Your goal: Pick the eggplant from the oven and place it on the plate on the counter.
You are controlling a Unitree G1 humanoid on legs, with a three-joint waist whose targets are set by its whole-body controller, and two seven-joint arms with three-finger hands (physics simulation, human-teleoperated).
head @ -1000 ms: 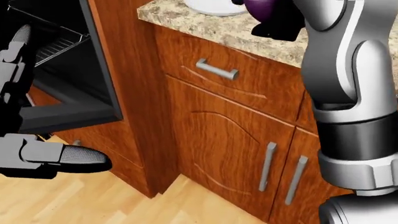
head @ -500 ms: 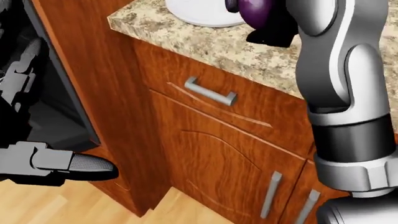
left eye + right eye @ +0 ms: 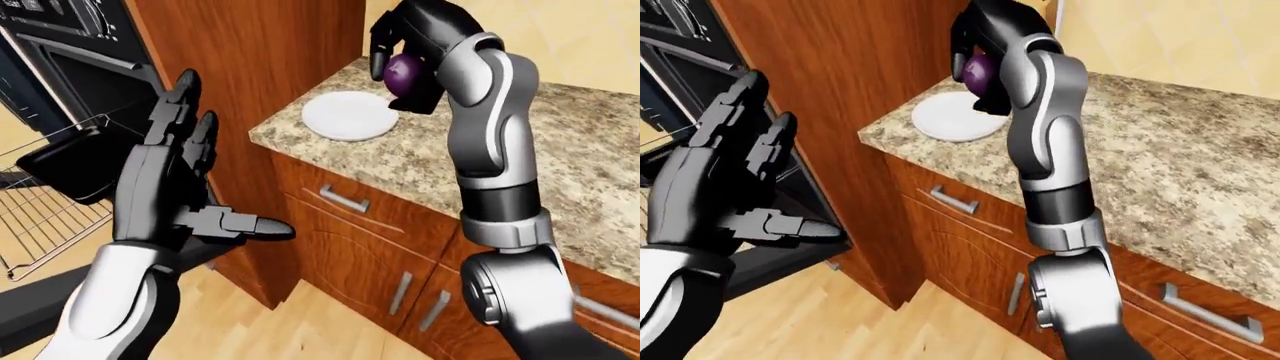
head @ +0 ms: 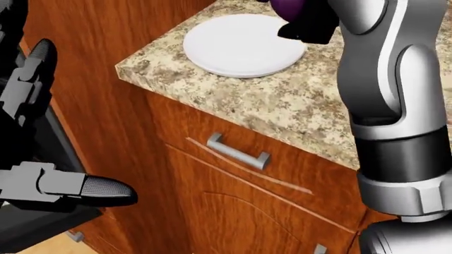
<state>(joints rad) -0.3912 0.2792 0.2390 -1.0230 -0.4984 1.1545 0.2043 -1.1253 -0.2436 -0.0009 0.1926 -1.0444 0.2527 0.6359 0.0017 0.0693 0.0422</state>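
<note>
Eggplant [image 3: 404, 73] is already out of the oven [image 3: 60, 112], gripped in the right hand [image 3: 412, 45] above the plate [image 3: 346, 115]. Left hand [image 3: 170, 176] is spread wide, empty. Lowering and release are judged outstanding.

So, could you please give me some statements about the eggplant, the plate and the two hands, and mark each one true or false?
1. The right hand holds the eggplant in its fingers. True.
2. The eggplant already lies on the plate. False: it is held above the plate's right edge.
3. The left hand grips the drawer handle. False: it is open, touching nothing.
4. The plate is white and bare. True.
5. The oven is closed. False: its rack is pulled out.
</note>
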